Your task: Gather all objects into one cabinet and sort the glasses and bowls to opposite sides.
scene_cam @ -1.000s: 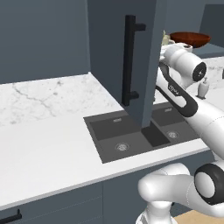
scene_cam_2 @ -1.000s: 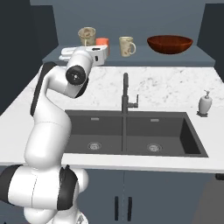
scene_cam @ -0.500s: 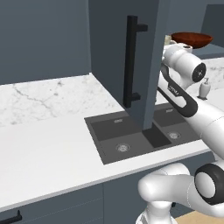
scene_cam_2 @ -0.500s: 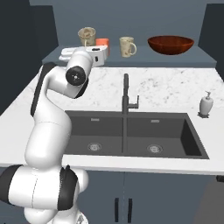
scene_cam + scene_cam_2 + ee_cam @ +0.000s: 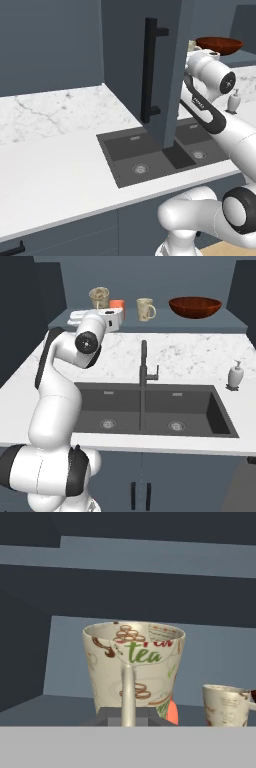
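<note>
Holds shut, seen along the gripper (image 5: 128, 718), on the upright handle of the tea-print cream mug (image 5: 134, 662), with one dark tip pressed to each side of that thin handle and nothing else between them. Keeps that mug straight ahead of the tips and very close, upright, rim level, handle turned back toward the hand. Cannot tell whether its base rests on the cabinet shelf (image 5: 165, 326) or hangs just clear of it. Just beyond the held mug and a little to the right of the tips: the orange mug (image 5: 117, 304), mostly hidden behind it. Farther right of the tool, apart from both: the second cream mug (image 5: 145, 309), upright on the same shelf. Farther right again, well apart from the tool: the dark red-brown bowl (image 5: 195, 307), at the other end of that shelf. To the tool's left: the slate-blue cabinet door (image 5: 125, 65), standing open, its black bar handle (image 5: 150, 70) facing outward. Below and behind the tool: the marble counter (image 5: 200, 356), the dark sink (image 5: 175, 406), the black faucet (image 5: 144, 363), and off to the right a white soap dispenser (image 5: 235, 375).
</note>
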Motion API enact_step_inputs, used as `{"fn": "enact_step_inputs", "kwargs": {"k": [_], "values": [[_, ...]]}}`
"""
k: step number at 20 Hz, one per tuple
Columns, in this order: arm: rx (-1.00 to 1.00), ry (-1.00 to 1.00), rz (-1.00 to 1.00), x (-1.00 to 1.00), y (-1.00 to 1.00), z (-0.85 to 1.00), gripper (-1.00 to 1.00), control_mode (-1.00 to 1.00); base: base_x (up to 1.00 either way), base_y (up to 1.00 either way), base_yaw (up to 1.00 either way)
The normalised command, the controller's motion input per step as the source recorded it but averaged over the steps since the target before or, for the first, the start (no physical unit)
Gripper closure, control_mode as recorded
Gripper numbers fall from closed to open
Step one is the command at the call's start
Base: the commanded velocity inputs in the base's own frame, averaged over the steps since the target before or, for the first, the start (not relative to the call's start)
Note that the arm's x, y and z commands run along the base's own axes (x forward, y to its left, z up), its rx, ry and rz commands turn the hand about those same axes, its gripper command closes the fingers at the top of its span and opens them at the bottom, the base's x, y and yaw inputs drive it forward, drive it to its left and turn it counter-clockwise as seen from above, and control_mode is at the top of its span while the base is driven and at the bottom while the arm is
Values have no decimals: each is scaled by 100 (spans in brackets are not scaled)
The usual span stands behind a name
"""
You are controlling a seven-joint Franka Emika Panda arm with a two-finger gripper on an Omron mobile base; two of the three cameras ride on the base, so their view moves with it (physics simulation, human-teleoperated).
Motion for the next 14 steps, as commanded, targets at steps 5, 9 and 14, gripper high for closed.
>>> {"fn": "enact_step_inputs", "kwargs": {"k": [5,9,14], "values": [[0,0,0,0,0,0,100,100,0,0,0],[0,0,1,-5,6,0,100,-100,0,0,0],[0,0,7,-8,20,8,100,-100,0,0,0]]}}
